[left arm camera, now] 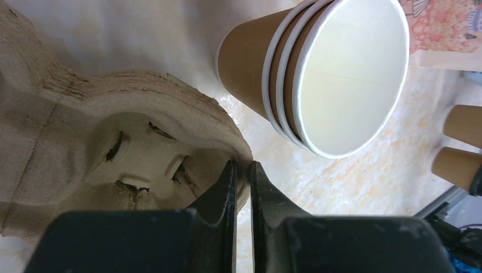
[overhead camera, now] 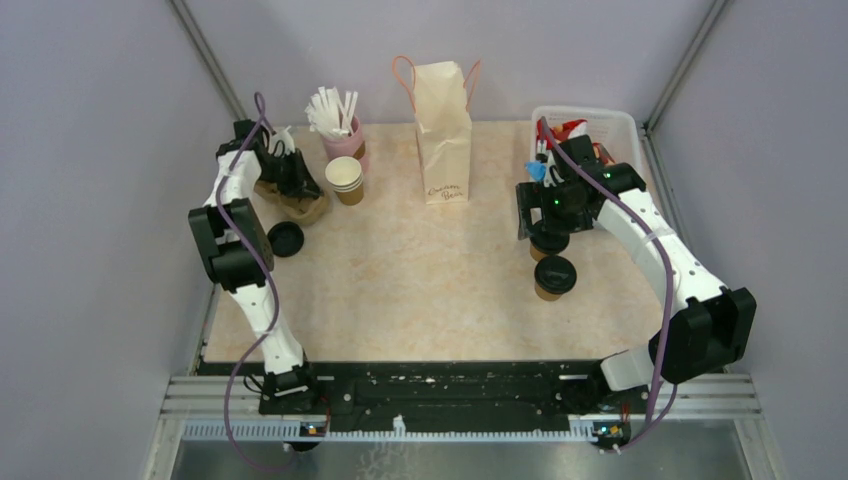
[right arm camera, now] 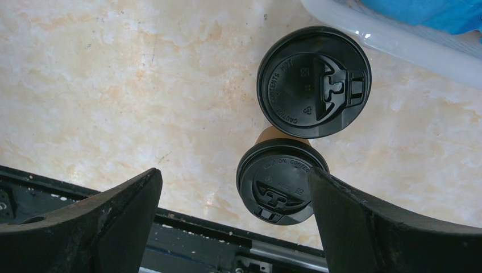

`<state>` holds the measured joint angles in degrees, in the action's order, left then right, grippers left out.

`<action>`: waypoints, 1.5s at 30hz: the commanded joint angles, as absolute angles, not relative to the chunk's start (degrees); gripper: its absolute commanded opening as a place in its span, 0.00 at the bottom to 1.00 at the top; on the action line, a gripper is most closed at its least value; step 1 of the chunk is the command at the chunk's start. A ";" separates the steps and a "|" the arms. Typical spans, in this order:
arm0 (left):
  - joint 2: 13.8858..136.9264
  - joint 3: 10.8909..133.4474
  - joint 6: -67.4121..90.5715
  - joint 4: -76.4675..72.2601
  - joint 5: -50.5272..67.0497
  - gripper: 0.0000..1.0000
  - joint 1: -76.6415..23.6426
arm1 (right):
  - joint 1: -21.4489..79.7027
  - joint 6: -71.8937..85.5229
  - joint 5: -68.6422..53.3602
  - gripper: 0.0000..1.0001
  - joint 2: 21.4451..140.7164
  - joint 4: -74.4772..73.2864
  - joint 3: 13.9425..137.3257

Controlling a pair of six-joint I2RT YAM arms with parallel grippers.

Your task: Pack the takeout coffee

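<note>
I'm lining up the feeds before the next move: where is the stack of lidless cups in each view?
Top external: the stack is left of centre, beside the pink straw cup.
Left wrist: the stack fills the upper right, beyond the carrier pinched in the left gripper.
Right wrist: not in it.
Shared landmark: the marbled table, in all three.

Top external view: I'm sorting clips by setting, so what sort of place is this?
Probably a lab test cell staged as a café counter: plain walls around a table, set with lidded coffee cups, a paper bag and a pulp cup carrier.
</note>
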<state>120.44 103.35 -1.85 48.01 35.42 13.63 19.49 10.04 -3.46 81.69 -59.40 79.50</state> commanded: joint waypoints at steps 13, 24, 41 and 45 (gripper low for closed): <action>123.17 101.16 1.76 48.03 45.90 0.07 17.21 | 20.20 9.35 -2.94 0.99 79.72 -58.45 80.17; 117.20 103.47 0.84 46.24 31.95 0.00 13.54 | 20.18 9.40 -3.36 0.99 80.46 -58.41 80.42; 116.56 113.45 -0.70 54.36 1.93 0.00 1.90 | 20.21 9.40 -3.78 0.99 80.30 -58.36 80.14; 116.23 113.43 -0.25 55.53 -1.86 0.00 1.63 | 20.21 9.49 -3.69 0.99 79.91 -58.26 79.84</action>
